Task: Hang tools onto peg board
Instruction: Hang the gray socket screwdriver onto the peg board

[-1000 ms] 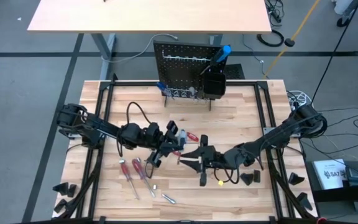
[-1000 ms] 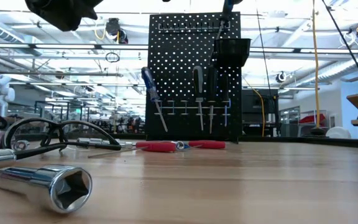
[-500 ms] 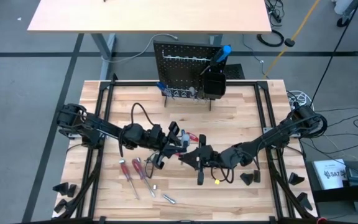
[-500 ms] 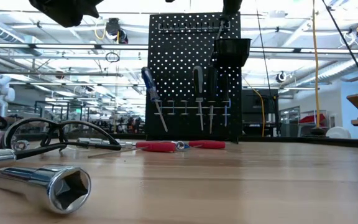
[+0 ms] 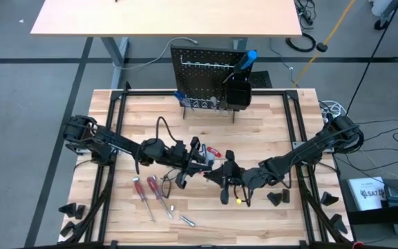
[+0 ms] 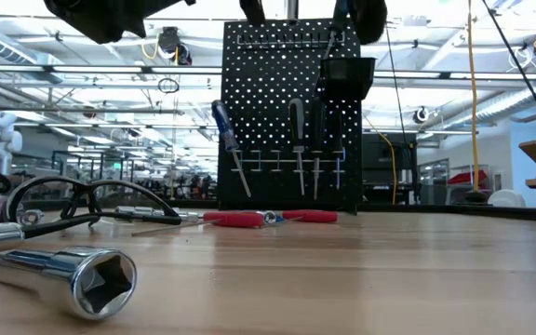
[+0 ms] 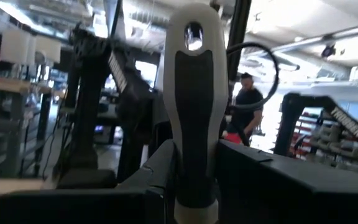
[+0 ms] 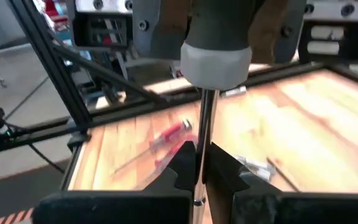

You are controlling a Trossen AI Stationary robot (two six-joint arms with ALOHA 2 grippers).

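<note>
Both arms are still close together over the table's middle, and the right gripper (image 5: 221,171) has closed its fingers (image 8: 182,163) onto the thin metal shaft (image 8: 202,134) of a grey-and-white screwdriver (image 7: 194,106). Its handle is clamped in the left gripper (image 5: 197,155), whose jaws stand narrow around it, so the two grippers hold the same tool end to end above the table (image 5: 268,131). Red-handled screwdrivers (image 6: 268,218) lie on the wood just beside the meeting grippers. Two red-handled screwdrivers (image 5: 147,190) and small silver bits (image 5: 185,220) lie nearer the front left. At the far edge stands the peg board (image 5: 200,79), upright, with several screwdrivers hanging along its lower row and a blue-handled screwdriver (image 5: 246,61) standing in its black bin (image 5: 236,95). In the low view a silver socket (image 6: 68,276) lies close to the camera.
</note>
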